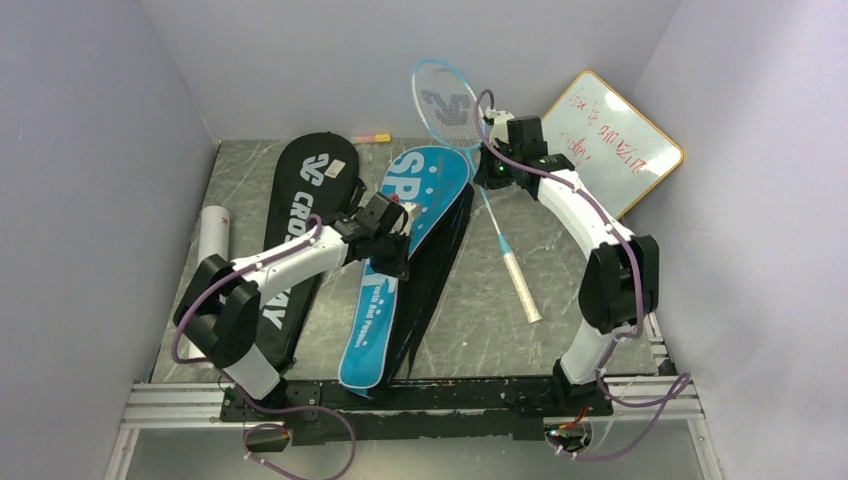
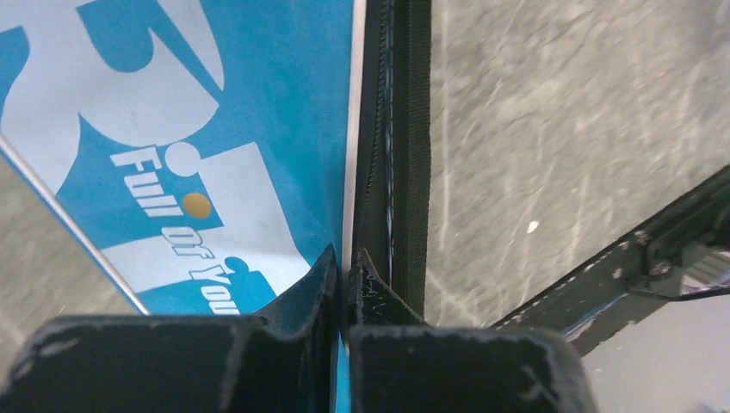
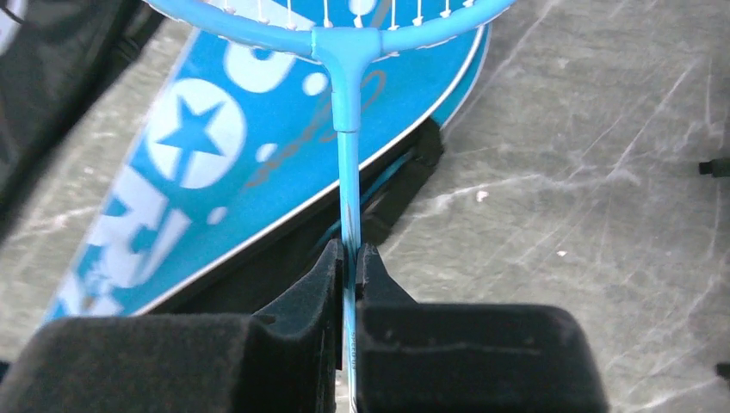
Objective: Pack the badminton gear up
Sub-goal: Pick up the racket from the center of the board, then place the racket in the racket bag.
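Right wrist view: the right gripper (image 3: pixel 349 258) pinches the light-blue racket (image 3: pixel 347 163) by its shaft, with the racket head just ahead of the fingertips, above the blue bag (image 3: pixel 215 155). The left gripper (image 2: pixel 344 262) clamps that bag's edge, with white lettering "Full of You" to its left. Farther left, the black bag (image 1: pixel 305 175) reads "CROS".

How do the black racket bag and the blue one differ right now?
The black bag lies flat; the blue bag gapes open along one side. Nothing grips the black bag; the left gripper has its jaws shut on the blue bag's edge. Both are racket-shaped with white lettering.
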You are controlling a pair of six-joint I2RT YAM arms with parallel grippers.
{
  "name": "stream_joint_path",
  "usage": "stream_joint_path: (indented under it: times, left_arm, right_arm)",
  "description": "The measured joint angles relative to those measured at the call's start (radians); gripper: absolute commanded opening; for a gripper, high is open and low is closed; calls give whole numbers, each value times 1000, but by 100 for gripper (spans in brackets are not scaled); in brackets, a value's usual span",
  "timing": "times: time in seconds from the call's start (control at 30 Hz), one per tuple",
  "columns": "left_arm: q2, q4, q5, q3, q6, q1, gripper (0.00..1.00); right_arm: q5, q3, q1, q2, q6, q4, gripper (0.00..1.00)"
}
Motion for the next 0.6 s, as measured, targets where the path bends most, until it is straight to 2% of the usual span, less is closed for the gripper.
stream_joint_path:
  times: [0.13,0.23,0.4,0.6]
  left_arm:
    - [61,86,66,16,-51,22,5]
    - [113,124,75,41,-74,34,5]
    - [134,139,36,92,-83,43,5]
    - [122,153,-39,122,-80,43,5]
  right_arm:
    - [102,-46,48,-106,125,-1,0]
    - [246,-102,100,-189,236,-27,0]
    - [401,-225,199,-311,365,-85,0]
    - [475,-481,232,-484,448,-177,0]
